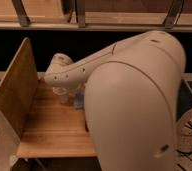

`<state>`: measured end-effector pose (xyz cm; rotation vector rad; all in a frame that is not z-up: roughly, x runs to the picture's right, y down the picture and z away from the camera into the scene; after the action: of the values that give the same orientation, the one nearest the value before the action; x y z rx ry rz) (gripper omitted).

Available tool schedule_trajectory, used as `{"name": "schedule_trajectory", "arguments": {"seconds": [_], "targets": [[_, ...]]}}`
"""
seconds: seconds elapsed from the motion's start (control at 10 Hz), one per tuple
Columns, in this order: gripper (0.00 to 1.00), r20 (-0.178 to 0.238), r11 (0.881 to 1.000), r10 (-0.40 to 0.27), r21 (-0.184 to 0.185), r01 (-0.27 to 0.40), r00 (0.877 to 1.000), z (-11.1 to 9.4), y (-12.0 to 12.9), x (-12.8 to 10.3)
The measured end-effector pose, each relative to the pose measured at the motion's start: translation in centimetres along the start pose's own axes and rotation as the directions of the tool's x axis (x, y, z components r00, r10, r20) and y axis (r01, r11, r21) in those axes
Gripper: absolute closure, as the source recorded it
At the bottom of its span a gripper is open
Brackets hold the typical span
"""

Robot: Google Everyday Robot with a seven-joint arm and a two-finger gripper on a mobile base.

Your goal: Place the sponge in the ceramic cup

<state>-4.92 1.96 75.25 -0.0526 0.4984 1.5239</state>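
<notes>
Table: wooden, arm reaching over it.
Sponge: blue-grey, at hand, well above table; likely light, soft, squashy; pinch across narrow sides.
Hand: at sponge; open or closed, cannot tell.

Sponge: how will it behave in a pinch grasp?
Only a blue-grey sliver of the sponge shows beside the arm, so tentatively: it looks thin, probably light and squashy under a pinch. Pad-shaped, so unlikely to roll on the wooden table. The gripper is hidden below the arm's far end.
</notes>
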Motion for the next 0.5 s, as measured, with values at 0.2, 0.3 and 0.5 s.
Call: {"name": "schedule_trajectory", "arguments": {"seconds": [0.2, 0.3, 0.5], "targets": [[1.00, 0.007, 1.000, 0.010, 0.007, -0.010, 1.000, -0.40, -0.55, -0.11], [1.00, 0.007, 1.000, 0.006, 0.006, -0.006, 1.000, -0.42, -0.29, -0.06], [1.00, 0.026, 1.000, -0.004, 0.017, 0.004, 1.000, -0.15, -0.23, -0.71]]}}
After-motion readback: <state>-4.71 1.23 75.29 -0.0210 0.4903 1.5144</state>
